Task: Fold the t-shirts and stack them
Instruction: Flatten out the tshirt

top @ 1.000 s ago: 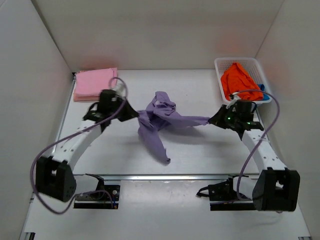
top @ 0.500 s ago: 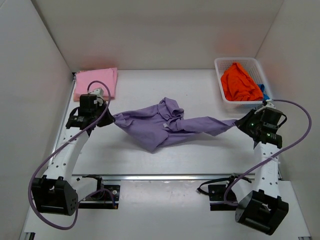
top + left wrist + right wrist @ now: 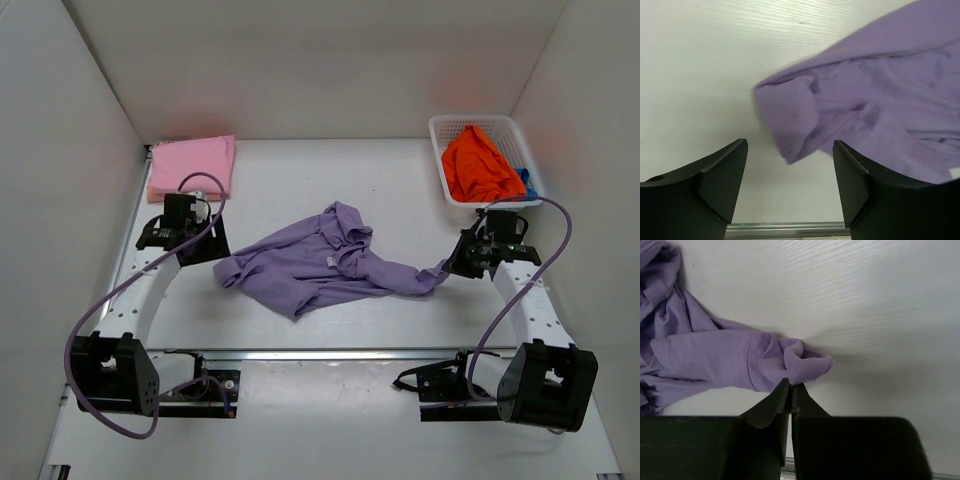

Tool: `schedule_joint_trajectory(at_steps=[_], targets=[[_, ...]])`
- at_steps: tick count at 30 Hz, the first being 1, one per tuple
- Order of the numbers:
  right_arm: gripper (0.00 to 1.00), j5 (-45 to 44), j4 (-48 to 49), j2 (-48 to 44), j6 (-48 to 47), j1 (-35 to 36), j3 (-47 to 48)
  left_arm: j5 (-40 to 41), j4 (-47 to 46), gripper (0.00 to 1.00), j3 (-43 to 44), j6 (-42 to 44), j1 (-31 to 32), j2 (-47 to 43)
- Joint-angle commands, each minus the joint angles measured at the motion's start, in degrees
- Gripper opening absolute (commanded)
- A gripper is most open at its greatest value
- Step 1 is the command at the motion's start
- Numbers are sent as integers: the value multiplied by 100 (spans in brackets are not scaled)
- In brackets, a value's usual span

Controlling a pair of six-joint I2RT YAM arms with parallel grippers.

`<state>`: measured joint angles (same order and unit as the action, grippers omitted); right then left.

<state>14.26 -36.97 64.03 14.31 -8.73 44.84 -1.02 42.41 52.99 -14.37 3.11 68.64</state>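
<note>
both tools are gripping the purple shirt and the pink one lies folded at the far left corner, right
Not quite. Only the right tool is shut on the purple shirt, pinching a sleeve end. The left wrist view shows the left tool open, its fingers spread wide and the shirt's edge lying loose, not gripped. The pink shirt does lie folded at the far left corner.
</note>
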Motion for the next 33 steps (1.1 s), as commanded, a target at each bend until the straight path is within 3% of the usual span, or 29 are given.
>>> schedule_joint_trajectory(at_steps=[1,3,5,7,9,10,11,19,20,21,22,23,24,27,33], targets=[[0,146,93,-145,-60,-67,-116,-520,-74,80,317,-30,294,-324],[0,209,85,-67,-51,-32,-116,-1353,-224,80,291,-468,504,-395],[0,191,93,4,-42,90,-81,-1690,-575,80,203,-820,961,-352],[0,156,146,57,-7,169,-151,-1525,-742,81,142,-1154,1803,-46],[0,305,295,57,125,266,-186,-1637,-936,87,63,-1356,2148,270],[0,314,287,74,151,345,-238,-1874,-1163,89,-51,-1488,2271,490],[0,349,365,92,186,433,-213,-1963,-1400,97,-130,-1551,2290,562],[0,428,673,189,468,864,-389,-1998,-2290,99,-729,-1912,2633,1457],[0,428,708,224,459,960,-397,-2173,-2386,90,-825,-1851,2642,1668],[0,385,735,233,442,952,-414,-2288,-2491,71,-921,-1824,2607,1774],[0,410,726,276,407,926,-423,-2515,-2640,34,-992,-1780,2589,1810],[0,446,692,207,372,926,-389,-2639,-2668,9,-1097,-1823,2519,1828],[0,463,665,206,319,882,-397,-2554,-2642,0,-1150,-1771,2406,1741],[0,402,516,40,187,453,-423,-2080,-2010,0,-967,-1342,1958,1242],[0,288,576,-760,397,-497,-564,-763,-683,0,-220,-647,331,-130]])
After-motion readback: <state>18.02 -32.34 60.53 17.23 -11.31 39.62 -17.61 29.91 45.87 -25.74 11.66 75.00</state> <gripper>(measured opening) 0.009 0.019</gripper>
